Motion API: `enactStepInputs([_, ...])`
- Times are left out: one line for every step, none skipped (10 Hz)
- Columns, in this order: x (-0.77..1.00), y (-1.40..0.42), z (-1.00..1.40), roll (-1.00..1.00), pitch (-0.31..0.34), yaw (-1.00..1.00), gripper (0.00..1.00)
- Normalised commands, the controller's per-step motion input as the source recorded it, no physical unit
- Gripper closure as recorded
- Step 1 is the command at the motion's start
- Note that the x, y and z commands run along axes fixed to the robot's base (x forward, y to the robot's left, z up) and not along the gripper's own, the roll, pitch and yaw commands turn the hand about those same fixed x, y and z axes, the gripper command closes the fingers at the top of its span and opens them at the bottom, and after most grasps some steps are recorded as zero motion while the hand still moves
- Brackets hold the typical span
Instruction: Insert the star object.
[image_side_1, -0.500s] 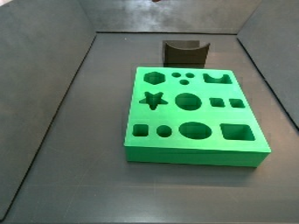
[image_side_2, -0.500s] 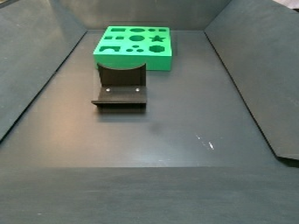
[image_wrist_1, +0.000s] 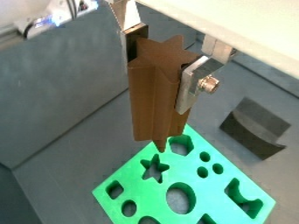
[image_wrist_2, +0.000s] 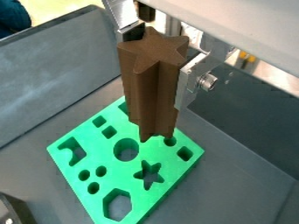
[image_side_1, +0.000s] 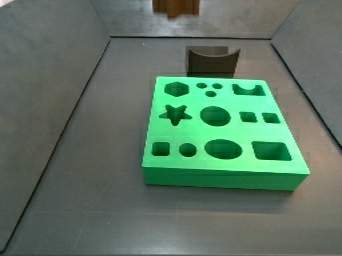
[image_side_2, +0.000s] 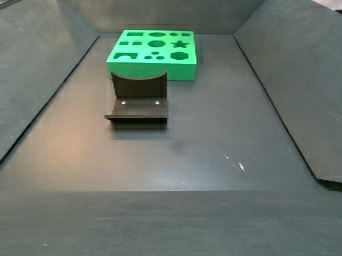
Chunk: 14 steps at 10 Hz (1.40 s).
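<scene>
My fingers (image_wrist_1: 158, 66), clamped on the star peg (image_wrist_2: 149, 86) high above the green board (image_side_1: 221, 135), have just brought its tip into the side view's top edge, so lowering toward the star hole (image_side_1: 174, 114) has begun

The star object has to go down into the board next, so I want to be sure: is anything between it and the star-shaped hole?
Nothing visible. The gripper holds the star object upright above the green board, and the star-shaped hole lies open and empty. The fixture stands off to the side.
</scene>
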Motion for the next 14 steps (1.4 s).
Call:
enactStepInputs([0.0,0.19,-0.98,0.13,-0.064,0.36,1.0])
enactStepInputs([0.0,0.24,-0.9,0.16,-0.056,0.41,1.0])
enactStepInputs([0.06,0.23,-0.89,0.16,-0.05,0.55,1.0])
enactStepInputs([0.19,0.2,-0.68,0.23,-0.007,0.56,1.0])
enactStepInputs([0.17,0.09,-0.51,0.2,-0.001,0.67,1.0])
enactStepInputs([0.32,0.0,-0.57,0.08,0.0,0.59,1.0])
enactStepInputs([0.46,-0.23,-0.79,0.11,0.0,0.39,1.0])
enactStepInputs([0.33,-0.36,-0.85,0.13,0.0,0.11,1.0])
enactStepInputs([0.07,-0.26,-0.83,0.07,-0.05,0.0,1.0])
enactStepInputs([-0.13,-0.21,-0.86,0.1,-0.066,0.0,1.0])
enactStepInputs([-0.23,0.0,-0.65,0.01,-0.019,-0.14,1.0])
enactStepInputs([-0.21,0.0,-0.65,0.0,-0.006,-0.16,1.0])
enactStepInputs([-0.1,0.0,-0.63,0.0,-0.006,-0.13,1.0])
enactStepInputs([0.03,0.0,-0.53,-0.04,-0.013,-0.05,1.0])
